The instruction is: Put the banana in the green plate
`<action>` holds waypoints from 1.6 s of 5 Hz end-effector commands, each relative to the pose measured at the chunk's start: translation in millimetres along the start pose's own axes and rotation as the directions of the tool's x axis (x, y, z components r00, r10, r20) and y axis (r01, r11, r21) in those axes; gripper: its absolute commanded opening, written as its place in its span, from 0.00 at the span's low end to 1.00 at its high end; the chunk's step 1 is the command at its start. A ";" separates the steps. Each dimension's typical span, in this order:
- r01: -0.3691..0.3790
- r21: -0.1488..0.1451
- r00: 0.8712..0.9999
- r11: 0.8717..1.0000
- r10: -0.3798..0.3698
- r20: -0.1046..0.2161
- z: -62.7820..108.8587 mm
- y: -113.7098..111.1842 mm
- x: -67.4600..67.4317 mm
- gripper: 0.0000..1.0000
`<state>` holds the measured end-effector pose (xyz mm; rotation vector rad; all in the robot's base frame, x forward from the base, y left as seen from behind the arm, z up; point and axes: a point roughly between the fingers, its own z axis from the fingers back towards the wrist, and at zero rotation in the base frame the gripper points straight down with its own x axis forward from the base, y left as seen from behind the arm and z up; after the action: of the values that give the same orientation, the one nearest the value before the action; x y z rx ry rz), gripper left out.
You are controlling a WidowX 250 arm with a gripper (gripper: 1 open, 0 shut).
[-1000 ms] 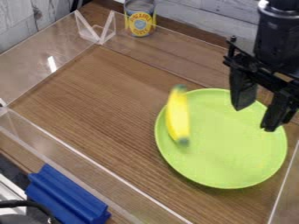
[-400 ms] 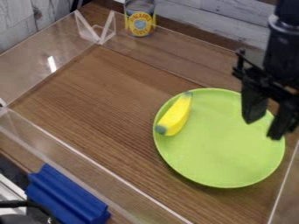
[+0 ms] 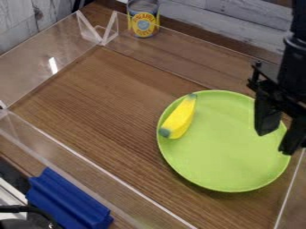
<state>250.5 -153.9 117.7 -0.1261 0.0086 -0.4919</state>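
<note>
The small yellow banana lies on the left part of the lime-green plate, one dark end reaching the plate's left rim. My black gripper hangs pointing down over the plate's right side, well apart from the banana. Its two fingers stand apart and nothing is between them, so it is open.
A yellow-labelled can stands at the back by a clear folded stand. Clear acrylic walls ring the wooden tabletop. A blue block lies outside the wall at the front left.
The banana, blurred and more upright a second ago, now lies still on the plate's left side. My gripper has shifted right and slightly lower in the picture.
</note>
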 end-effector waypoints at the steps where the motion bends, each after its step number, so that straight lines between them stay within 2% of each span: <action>1: 0.054 0.000 0.997 0.999 -0.054 0.053 10.8 0.1 10.5 1.00; 4: 0.114 0.026 0.993 0.993 -0.114 0.015 3.1 12.7 0.3 1.00; 8: 0.123 0.033 0.992 0.992 -0.122 -0.044 -17.1 30.3 -9.7 1.00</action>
<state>250.8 -126.3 88.2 -0.0794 0.0680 -0.6237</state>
